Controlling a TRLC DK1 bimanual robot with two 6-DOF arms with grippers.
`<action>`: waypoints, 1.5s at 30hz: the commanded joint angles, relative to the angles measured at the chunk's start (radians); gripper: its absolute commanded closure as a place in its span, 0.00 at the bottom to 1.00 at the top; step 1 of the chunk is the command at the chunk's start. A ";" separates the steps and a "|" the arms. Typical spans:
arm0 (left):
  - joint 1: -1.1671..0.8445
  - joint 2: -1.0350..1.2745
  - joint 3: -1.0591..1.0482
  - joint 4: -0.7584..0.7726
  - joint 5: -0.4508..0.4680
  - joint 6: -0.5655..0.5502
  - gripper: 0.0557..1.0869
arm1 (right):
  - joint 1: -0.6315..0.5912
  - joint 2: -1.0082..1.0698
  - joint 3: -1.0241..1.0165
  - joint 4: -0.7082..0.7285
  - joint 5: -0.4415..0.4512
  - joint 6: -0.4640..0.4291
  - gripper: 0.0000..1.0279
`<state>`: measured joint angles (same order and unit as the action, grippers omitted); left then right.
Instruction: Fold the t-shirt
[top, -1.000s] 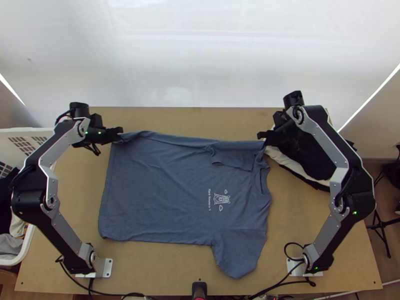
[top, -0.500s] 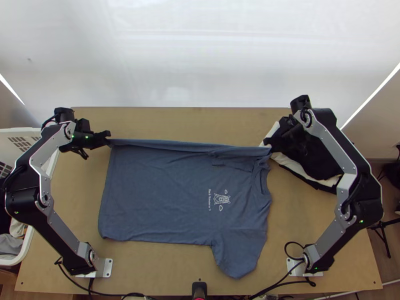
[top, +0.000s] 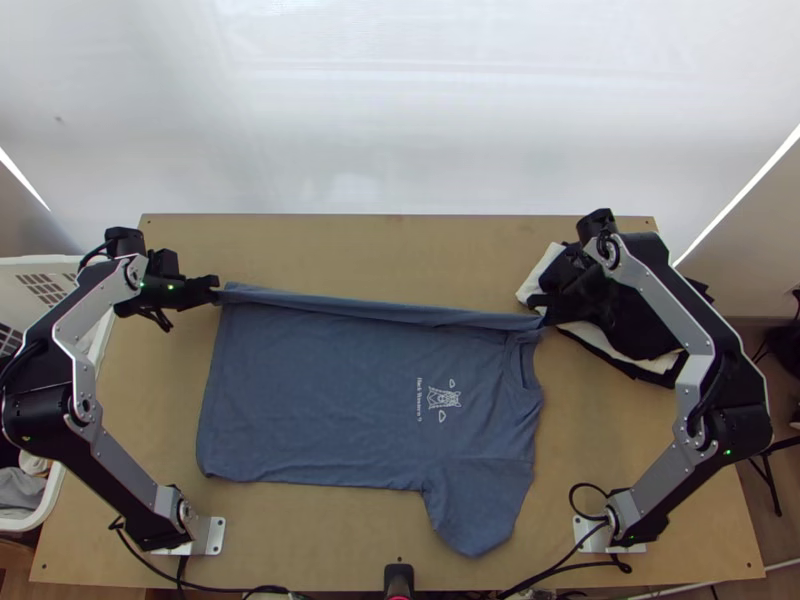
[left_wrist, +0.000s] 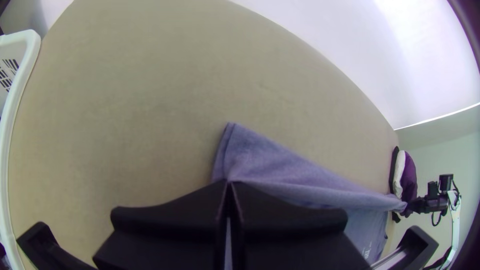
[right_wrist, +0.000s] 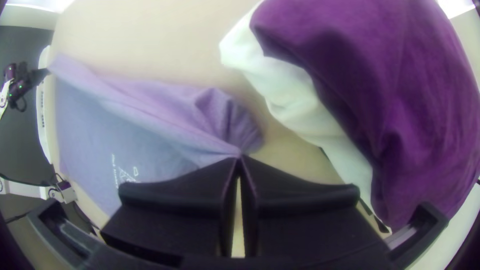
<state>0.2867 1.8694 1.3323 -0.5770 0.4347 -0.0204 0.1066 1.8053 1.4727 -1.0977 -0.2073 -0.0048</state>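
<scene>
The blue t-shirt (top: 340, 390) lies spread on the table, its collar toward the right and one sleeve toward the near edge; its far side is pulled into a taut, narrow fold. At the far left corner my left gripper (top: 214, 290) is shut on the shirt. My right gripper (top: 541, 309) is shut on the fabric by the shoulder, beside the collar. In the left wrist view, cloth runs from the closed tips of the left gripper (left_wrist: 229, 182). The right wrist view has bunched cloth at the tips of the right gripper (right_wrist: 240, 156).
A pile of dark and white clothes (top: 640, 335) lies at the table's far right, under and beside the right gripper. A white laundry basket (top: 50, 500) with clothes stands off the left edge. Bare wood (top: 380, 245) runs along the far edge.
The left gripper has moved left and slightly nearer, the right gripper a little right and nearer. The held far edge has come nearer and is straighter, covering the small sleeve fold seen earlier.
</scene>
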 joint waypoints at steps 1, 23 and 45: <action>0.006 -0.016 -0.030 -0.003 0.002 0.030 0.97 | 0.007 -0.009 -0.064 -0.001 0.037 0.008 0.97; -0.014 -0.179 -0.228 -0.118 0.038 0.166 0.97 | 0.058 -0.069 -0.219 0.084 0.086 0.020 0.87; 0.028 -0.329 -0.189 -0.156 0.039 0.206 0.04 | 0.065 -0.363 -0.272 0.067 0.180 0.046 0.45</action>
<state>0.2958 1.6077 1.1187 -0.7174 0.4751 0.1913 0.1642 1.5780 1.2049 -0.9871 -0.0406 0.0250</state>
